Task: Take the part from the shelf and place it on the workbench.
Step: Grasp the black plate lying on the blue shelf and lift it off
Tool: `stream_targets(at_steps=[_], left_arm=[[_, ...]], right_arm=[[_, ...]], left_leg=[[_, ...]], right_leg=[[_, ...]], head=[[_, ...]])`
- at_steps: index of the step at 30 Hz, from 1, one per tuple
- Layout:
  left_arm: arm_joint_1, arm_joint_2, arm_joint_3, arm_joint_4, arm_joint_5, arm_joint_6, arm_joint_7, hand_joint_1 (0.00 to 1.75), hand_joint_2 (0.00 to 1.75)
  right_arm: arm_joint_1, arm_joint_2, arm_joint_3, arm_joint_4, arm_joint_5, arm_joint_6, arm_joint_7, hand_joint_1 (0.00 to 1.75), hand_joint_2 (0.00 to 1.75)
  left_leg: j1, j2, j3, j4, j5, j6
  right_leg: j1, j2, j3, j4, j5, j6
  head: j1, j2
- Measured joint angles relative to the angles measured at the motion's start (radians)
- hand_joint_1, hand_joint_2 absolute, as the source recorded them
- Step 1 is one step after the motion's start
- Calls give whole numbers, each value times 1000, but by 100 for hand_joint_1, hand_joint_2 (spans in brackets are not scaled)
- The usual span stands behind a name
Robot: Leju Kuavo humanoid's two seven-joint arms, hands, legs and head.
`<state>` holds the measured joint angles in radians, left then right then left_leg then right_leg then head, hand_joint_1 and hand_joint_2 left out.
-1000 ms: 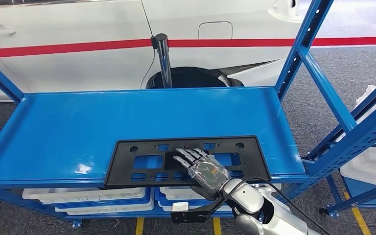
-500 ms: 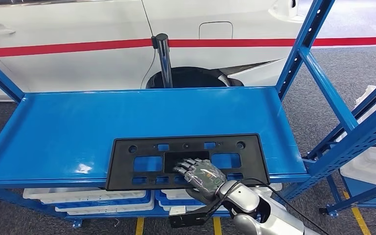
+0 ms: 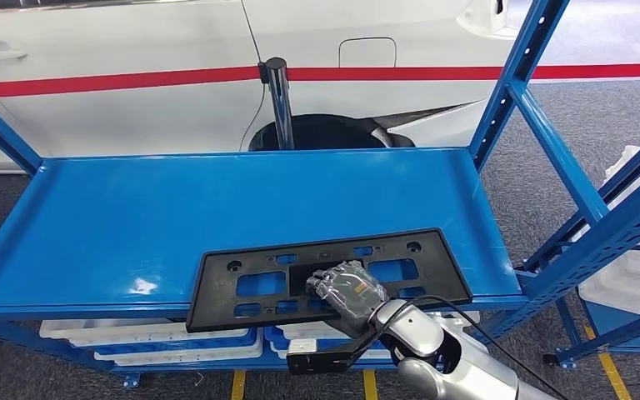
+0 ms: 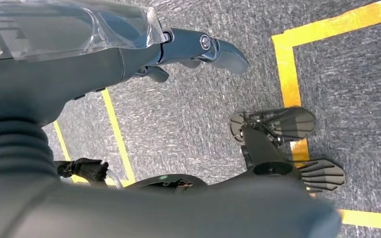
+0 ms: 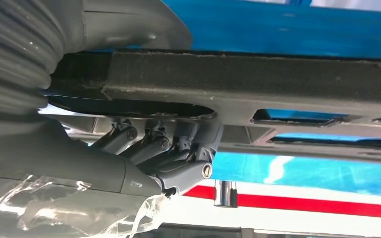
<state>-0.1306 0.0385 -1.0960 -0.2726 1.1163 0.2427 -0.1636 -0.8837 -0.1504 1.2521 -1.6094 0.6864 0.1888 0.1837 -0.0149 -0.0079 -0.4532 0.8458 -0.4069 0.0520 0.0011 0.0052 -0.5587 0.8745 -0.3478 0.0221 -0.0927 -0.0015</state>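
Observation:
The part (image 3: 217, 293) is a flat black plastic plate with several rectangular cut-outs. It lies near the front edge of the blue shelf (image 3: 158, 200), slightly skewed. My right hand (image 3: 347, 288) grips it at the middle of its front edge, fingers curled down into the central opening. In the right wrist view the fingers (image 5: 178, 151) hook through the plate (image 5: 278, 82) and the thumb (image 5: 129, 22) presses the opposite face. My left hand (image 4: 84, 59) hangs over grey floor with its fingers (image 4: 213, 47) loose and nothing in them.
A white car (image 3: 133, 50) behind a red barrier belt stands behind the shelf, with a silver post (image 3: 277, 100) in front of it. White bins (image 3: 150, 333) sit on the tier below. Blue uprights (image 3: 550, 142) and white trays (image 3: 633, 275) are at the right.
My right hand moved down a little, and its flat fingers curled into the plate's central opening. The plate turned slightly, its right end further back.

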Motion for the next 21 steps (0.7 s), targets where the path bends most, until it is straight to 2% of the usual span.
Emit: stream_targets(at_steps=[7,21], left_arm=[[-3,0,0,0,-10,-13,-9,0,175],[-10,0,0,1,-12,18,-15,0,175]], right_arm=[[-2,-6,-3,0,20,-11,2,169,175],[0,-12,-9,0,46,-16,2,169,175]], left_leg=[[0,0,1,0,0,0],[0,0,2,0,0,0]], right_leg=[[0,0,1,0,0,0],[0,0,2,0,0,0]], head=[[0,0],[0,0]])
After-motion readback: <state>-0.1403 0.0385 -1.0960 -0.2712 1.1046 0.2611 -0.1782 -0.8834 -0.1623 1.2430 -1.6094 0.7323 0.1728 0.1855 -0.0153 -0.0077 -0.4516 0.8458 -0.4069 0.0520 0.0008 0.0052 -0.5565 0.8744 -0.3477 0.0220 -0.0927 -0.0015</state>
